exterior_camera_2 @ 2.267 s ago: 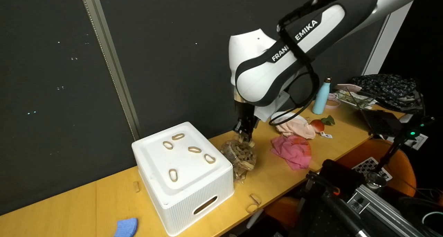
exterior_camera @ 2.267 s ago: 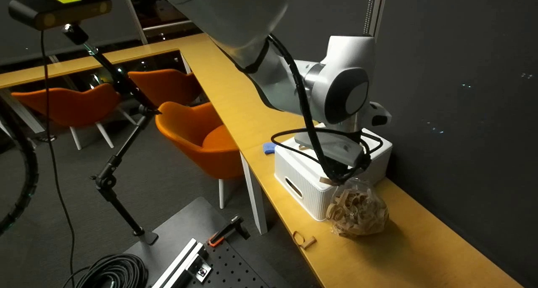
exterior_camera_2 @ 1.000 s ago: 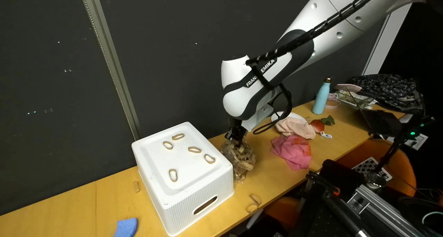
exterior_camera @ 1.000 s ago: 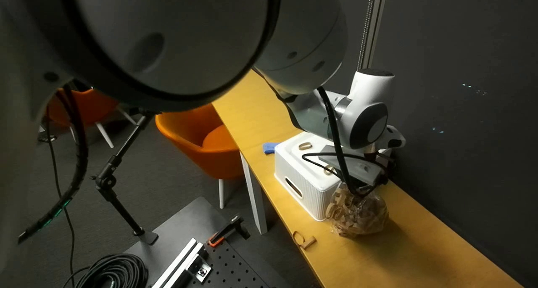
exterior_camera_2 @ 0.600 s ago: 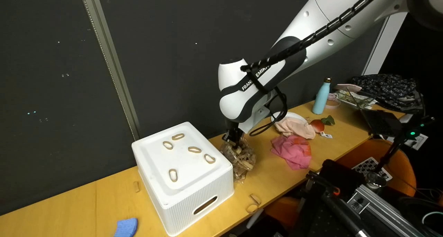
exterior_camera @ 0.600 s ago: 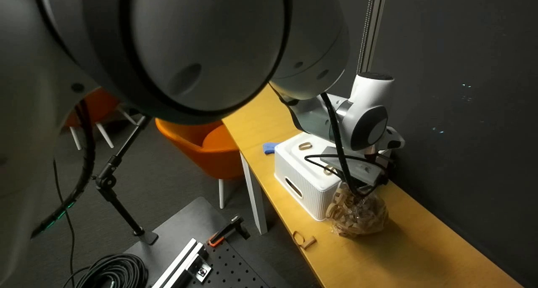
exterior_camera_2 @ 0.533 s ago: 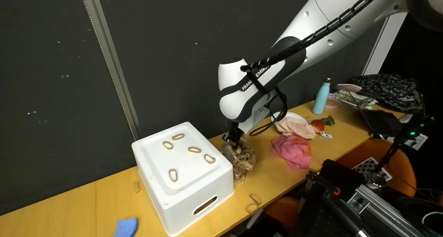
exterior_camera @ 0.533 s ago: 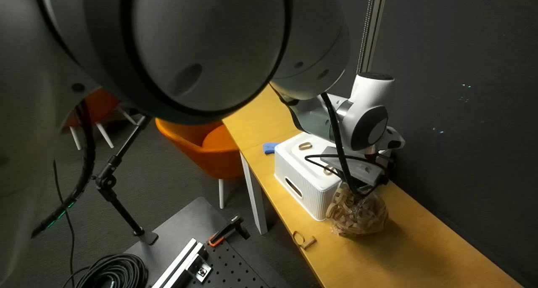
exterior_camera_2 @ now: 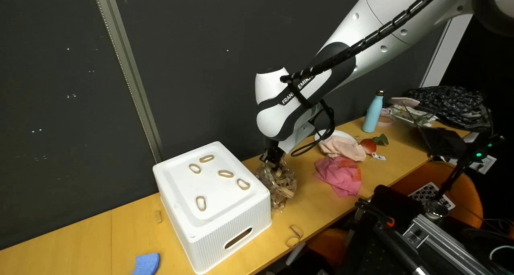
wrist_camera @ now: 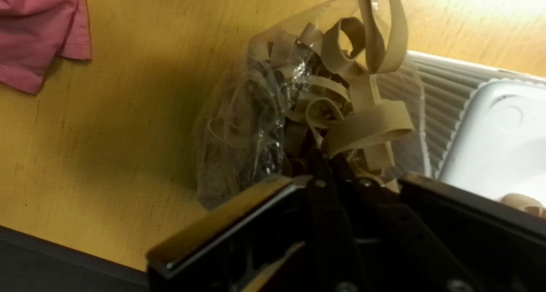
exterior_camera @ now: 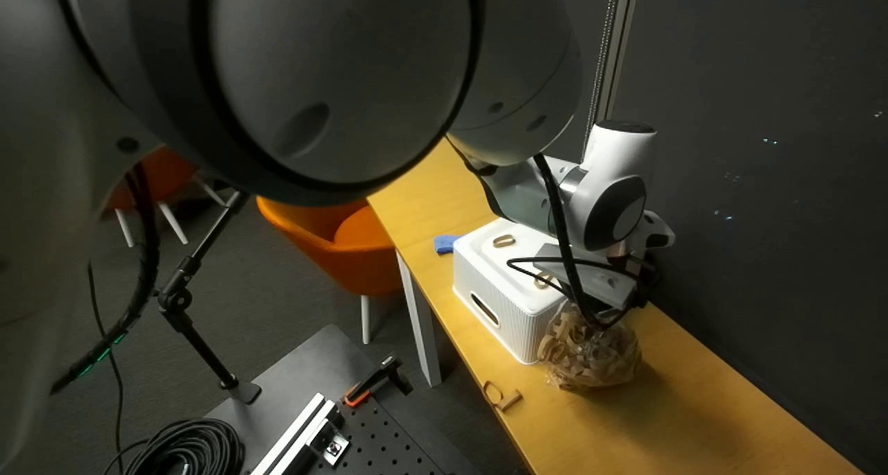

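- Down had come your end effector (wrist_camera: pixel 327 155) since the earlier frame, to the clear bag (wrist_camera: pixel 273 113) just beside the white box (exterior_camera_2: pixel 221 194) on the counter (wrist_camera: pixel 128 125).
- You had it closed, seemingly pinching a tan band (wrist_camera: pixel 375 122) among other bands (wrist_camera: pixel 360 93) in the bag.
- That band looked light, soft and springy; your surest hold was one flat side, free of slippery plastic.

arm (exterior_camera_2: pixel 371 56): white, dark-banded | cable (exterior_camera_2: pixel 391 25): black, wrapped | gripper (wrist_camera: pixel 328 155): black, silvery screws (wrist_camera: pixel 365 182)

dark wall (exterior_camera_2: pixel 200 58) | 1 bead chain (exterior_camera: pixel 605 45) | table (exterior_camera: pixel 707 406) | orange chairs (exterior_camera: pixel 312 253) | grey floor (exterior_camera: pixel 291 301)
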Robot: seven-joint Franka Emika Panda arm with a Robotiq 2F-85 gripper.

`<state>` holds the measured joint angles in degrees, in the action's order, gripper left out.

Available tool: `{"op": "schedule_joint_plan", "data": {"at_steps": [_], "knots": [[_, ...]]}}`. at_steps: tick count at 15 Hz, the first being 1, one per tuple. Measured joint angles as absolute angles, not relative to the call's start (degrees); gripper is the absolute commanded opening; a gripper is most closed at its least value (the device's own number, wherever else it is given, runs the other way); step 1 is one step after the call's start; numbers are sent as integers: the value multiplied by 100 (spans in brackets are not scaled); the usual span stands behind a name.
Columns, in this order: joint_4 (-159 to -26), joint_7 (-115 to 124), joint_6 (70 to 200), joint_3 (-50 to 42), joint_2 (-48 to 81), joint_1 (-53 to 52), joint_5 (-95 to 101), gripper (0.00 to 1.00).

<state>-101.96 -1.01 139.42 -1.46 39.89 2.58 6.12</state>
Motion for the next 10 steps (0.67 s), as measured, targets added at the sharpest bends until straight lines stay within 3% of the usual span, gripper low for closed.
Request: {"op": "schedule_joint_plan", "data": {"at_steps": [1,10], "knots": [[-10195,-101,13942,-185,3985,259,613,32],[-10202,-90,13921,-185,3886,161,586,96]]}}
